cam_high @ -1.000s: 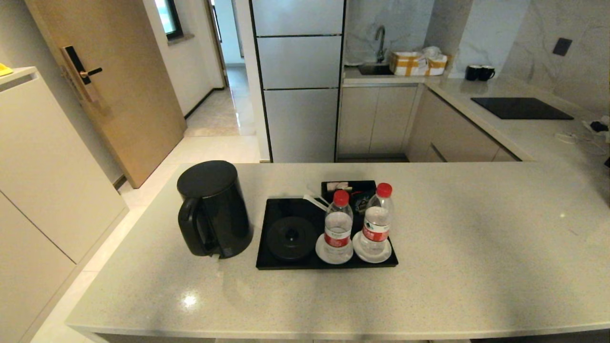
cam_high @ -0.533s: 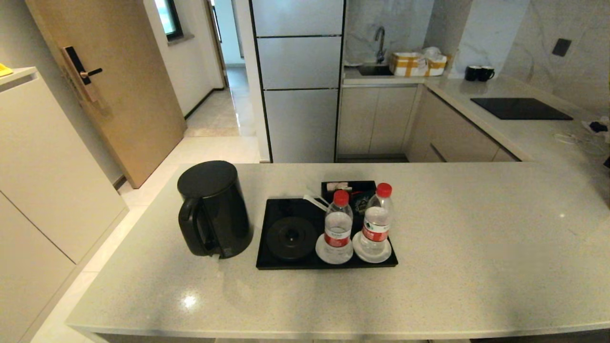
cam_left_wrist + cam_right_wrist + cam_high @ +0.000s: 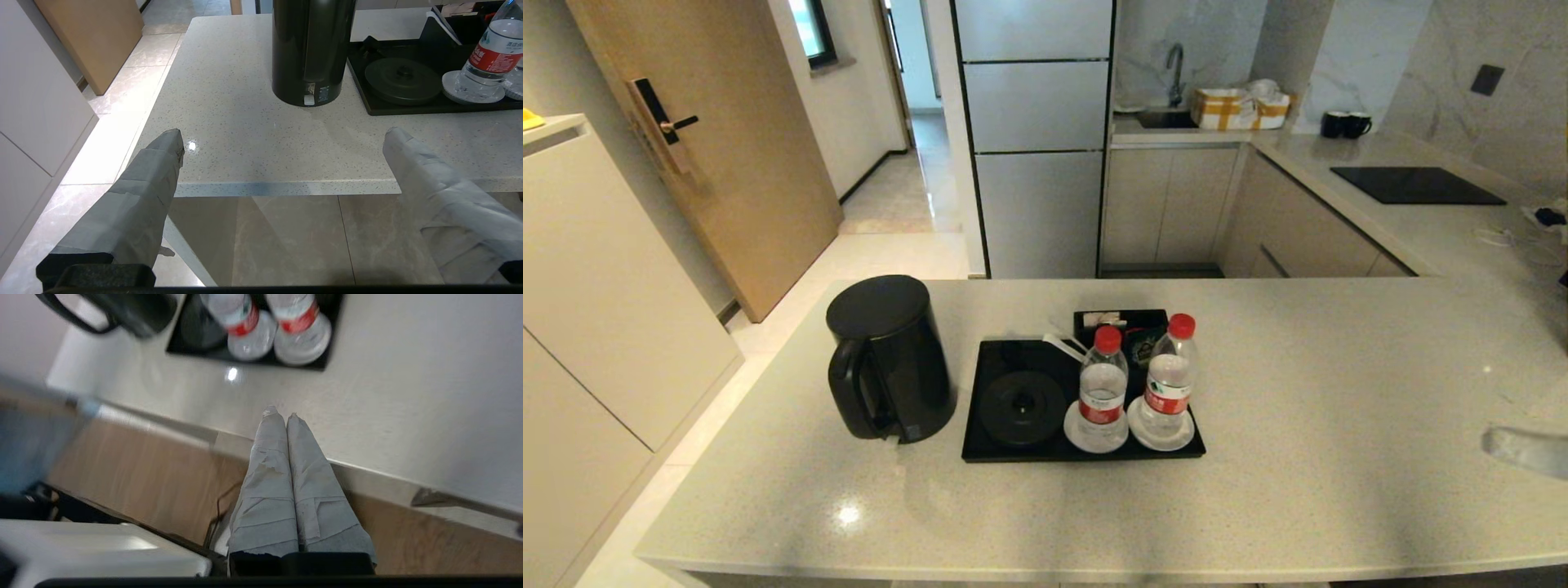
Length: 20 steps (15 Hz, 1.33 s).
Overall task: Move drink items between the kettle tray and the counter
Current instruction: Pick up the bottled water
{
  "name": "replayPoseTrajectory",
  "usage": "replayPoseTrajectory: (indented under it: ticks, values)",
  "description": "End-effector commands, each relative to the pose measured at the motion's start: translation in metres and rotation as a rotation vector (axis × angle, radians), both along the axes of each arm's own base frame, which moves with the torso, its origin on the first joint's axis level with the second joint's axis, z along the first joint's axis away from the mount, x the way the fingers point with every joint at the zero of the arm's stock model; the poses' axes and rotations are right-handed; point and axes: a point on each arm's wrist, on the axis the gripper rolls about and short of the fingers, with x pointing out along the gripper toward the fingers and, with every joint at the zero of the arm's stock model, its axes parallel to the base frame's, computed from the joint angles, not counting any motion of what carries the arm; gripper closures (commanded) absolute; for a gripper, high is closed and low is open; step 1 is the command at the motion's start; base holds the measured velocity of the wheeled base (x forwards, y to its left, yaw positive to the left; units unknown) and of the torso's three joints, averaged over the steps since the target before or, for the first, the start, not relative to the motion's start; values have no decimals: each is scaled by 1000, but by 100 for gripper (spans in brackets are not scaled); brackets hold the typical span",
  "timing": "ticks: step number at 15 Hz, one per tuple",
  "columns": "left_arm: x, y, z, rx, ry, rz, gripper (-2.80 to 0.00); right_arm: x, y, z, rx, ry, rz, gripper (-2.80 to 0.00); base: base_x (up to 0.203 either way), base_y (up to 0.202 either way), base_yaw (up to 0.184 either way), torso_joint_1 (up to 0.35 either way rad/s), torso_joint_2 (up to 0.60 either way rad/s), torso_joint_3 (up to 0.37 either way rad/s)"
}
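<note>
Two small water bottles stand upright on the kettle tray (image 3: pixel 1013 453), each on its own white saucer: the left bottle (image 3: pixel 1102 390) on the left saucer (image 3: pixel 1094 439), the right bottle (image 3: pixel 1168 382) on the right saucer (image 3: pixel 1162 437). They are side by side and nearly touching, at the tray's four-to-five o'clock corner. A round kettle base (image 3: pixel 1022 407) fills the tray's seven o'clock part, and a small black compartment box (image 3: pixel 1121 320) sits at its one o'clock edge, behind the bottles. At nine o'clock from the tray, just beside it on the worktop (image 3: pixel 1339 392), stands the black kettle (image 3: pixel 888 358), handle toward the near edge.

From the tray, the right end effector (image 3: pixel 1494 442) shows at about three to four o'clock, well apart, as a blurred grey tip at the head view's right border above the worktop. Its own camera shows its taped fingers (image 3: pixel 269 457) pressed together with nothing between them. The left end effector (image 3: pixel 282 141) hangs off the worktop's near edge, at roughly seven o'clock from the kettle, its fingers (image 3: pixel 163 151) spread wide and empty.
</note>
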Motion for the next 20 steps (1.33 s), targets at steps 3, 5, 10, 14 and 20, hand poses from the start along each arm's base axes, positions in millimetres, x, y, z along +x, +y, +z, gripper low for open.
replayPoseTrajectory:
  ticks: [3,5,10,14,20]
  values:
    - [0,0,-1,-3,1,3,-280,76,13,-50,-27,153,42,0,0,0,0,0,0,0]
    - [0,0,0,-4,2,4,-280,111,34,-76,-91,170,56,0,0,0,0,0,0,0]
    - [0,0,0,-4,2,4,-280,138,87,-111,-161,85,118,0,0,0,0,0,0,0]
    - [0,0,-1,-6,1,4,-280,159,95,-131,-198,-22,3,-280,0,0,0,0,0,0]
    - [0,0,0,-7,1,2,-280,142,94,-145,-184,-59,6,-280,0,0,0,0,0,0]
